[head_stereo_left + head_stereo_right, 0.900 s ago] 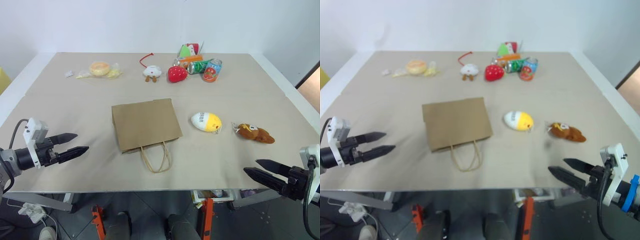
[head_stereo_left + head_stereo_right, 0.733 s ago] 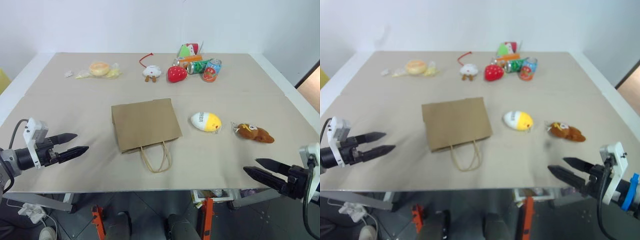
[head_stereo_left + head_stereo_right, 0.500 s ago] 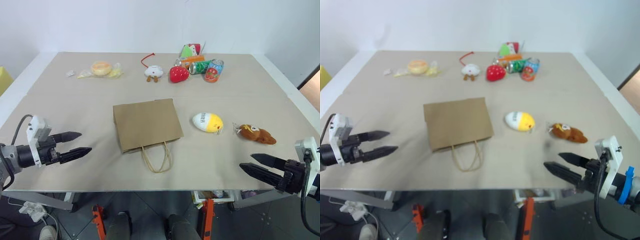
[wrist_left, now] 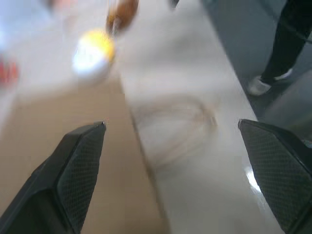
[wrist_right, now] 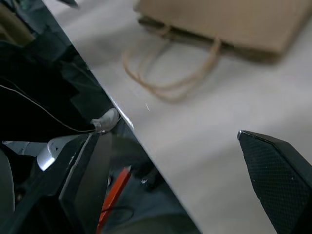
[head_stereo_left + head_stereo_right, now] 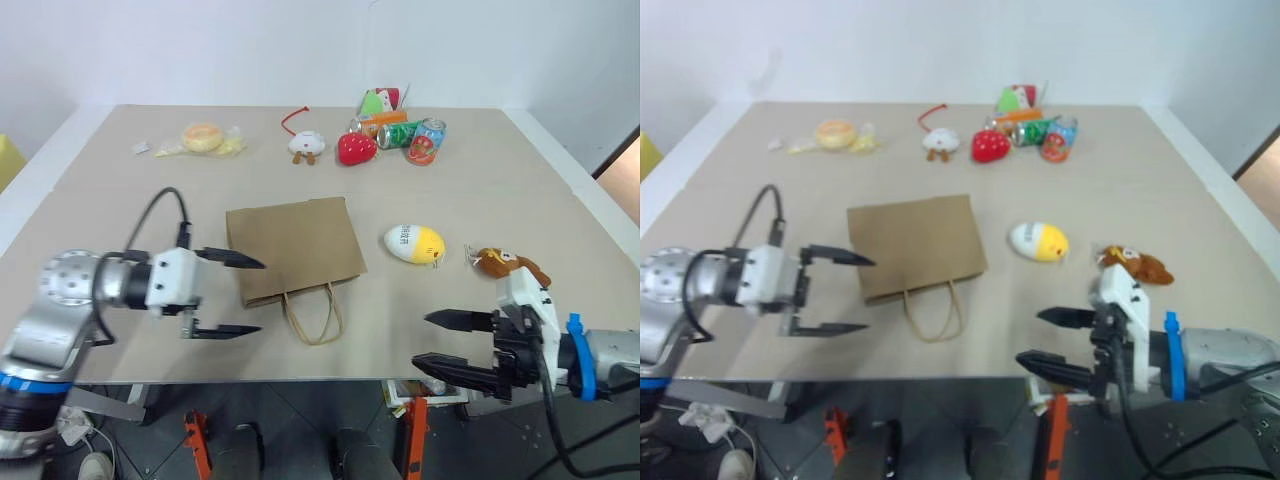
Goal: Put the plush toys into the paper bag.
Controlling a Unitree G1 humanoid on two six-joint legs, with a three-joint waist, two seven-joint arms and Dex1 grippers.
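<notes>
The brown paper bag [image 6: 295, 250] lies flat mid-table, its loop handles [image 6: 312, 315] toward the front edge. To its right lie the white-and-yellow egg plush [image 6: 414, 243] and, further right, the brown animal plush [image 6: 510, 264]. My left gripper [image 6: 255, 296] is open and empty, pointing right with its fingers spread by the bag's front left corner. My right gripper [image 6: 422, 340] is open and empty too, pointing left over the table's front edge, right of the handles. The left wrist view shows the bag [image 4: 58, 146], the handles [image 4: 175, 122] and the egg plush [image 4: 92, 53]. The right wrist view shows the bag [image 5: 229, 24].
Along the back of the table sit a wrapped bun [image 6: 205, 138], a white round plush with red cord [image 6: 305, 143], a red strawberry [image 6: 355, 148] and several cans [image 6: 410, 135]. A person's leg and shoe [image 4: 273, 63] stand beyond the table edge in the left wrist view.
Both arms have swung inward from the table's sides. The left gripper now sits by the bag's left front corner, the right one near the front edge right of the handles.
</notes>
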